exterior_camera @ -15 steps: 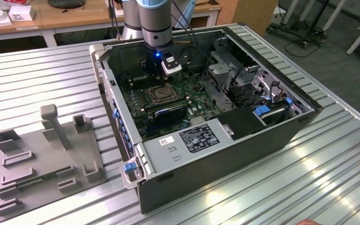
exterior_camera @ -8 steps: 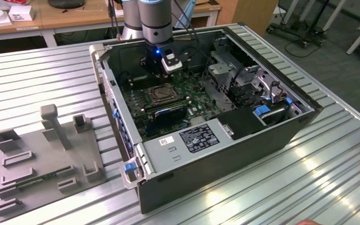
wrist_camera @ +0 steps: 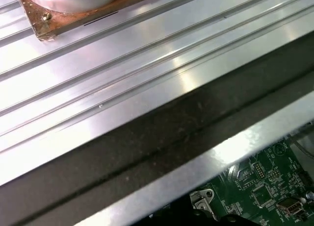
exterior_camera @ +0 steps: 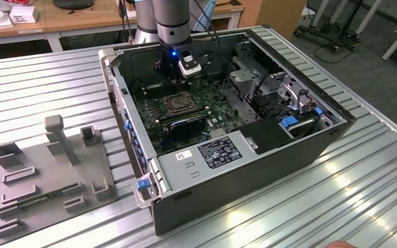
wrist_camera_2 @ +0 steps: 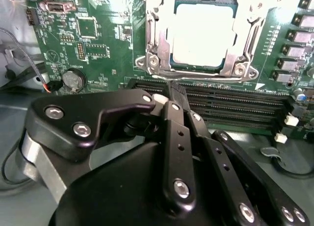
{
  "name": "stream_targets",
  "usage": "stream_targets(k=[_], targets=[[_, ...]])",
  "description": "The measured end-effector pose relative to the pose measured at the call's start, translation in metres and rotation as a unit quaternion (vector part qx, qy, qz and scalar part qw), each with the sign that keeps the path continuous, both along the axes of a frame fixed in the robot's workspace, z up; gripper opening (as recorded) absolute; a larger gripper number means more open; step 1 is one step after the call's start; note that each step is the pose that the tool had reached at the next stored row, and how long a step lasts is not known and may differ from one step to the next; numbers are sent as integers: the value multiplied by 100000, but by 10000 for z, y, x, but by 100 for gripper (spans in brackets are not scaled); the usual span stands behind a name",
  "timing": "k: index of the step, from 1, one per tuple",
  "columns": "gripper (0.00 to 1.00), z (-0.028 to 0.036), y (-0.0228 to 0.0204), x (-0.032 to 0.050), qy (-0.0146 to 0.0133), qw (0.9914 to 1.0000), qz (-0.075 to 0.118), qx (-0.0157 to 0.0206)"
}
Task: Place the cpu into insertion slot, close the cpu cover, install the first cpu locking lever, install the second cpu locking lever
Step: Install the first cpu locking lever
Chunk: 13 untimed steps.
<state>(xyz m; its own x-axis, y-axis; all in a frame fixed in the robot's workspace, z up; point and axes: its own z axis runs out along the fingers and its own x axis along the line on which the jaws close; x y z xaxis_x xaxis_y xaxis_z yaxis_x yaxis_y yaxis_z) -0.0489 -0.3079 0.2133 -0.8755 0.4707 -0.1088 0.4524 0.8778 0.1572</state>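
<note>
Second wrist view: 1 cpu (wrist_camera_2: 203, 35) sits in 1 insertion slot (wrist_camera_2: 198, 67) under 1 lowered cpu cover (wrist_camera_2: 158, 37); jaws narrow, pinched together, over 4 memory slots (wrist_camera_2: 235, 106).

An open black computer case (exterior_camera: 254, 175) lies on its side on the ribbed metal desk (exterior_camera: 364, 196). To the exterior view's left of it, apart, sits a grey fixture plate (exterior_camera: 47, 175) with upright blocks (a small green strip (exterior_camera: 43, 198) lies in one recess). Inside the case, a green motherboard (wrist_camera_2: 103, 64) carries long black memory slots (wrist_camera_2: 235, 106) and a round coin battery (wrist_camera_2: 73, 80).
</note>
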Motion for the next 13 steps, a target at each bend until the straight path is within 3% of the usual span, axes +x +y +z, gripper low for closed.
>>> stream_targets(k=[9, 10, 13], targets=[[10, 2, 0, 0, 100, 99999, -386, -25], [10, 2, 0, 0, 286, 99997, -739, -59], [10, 2, 0, 0, 1267, 99976, -1764, -150]])
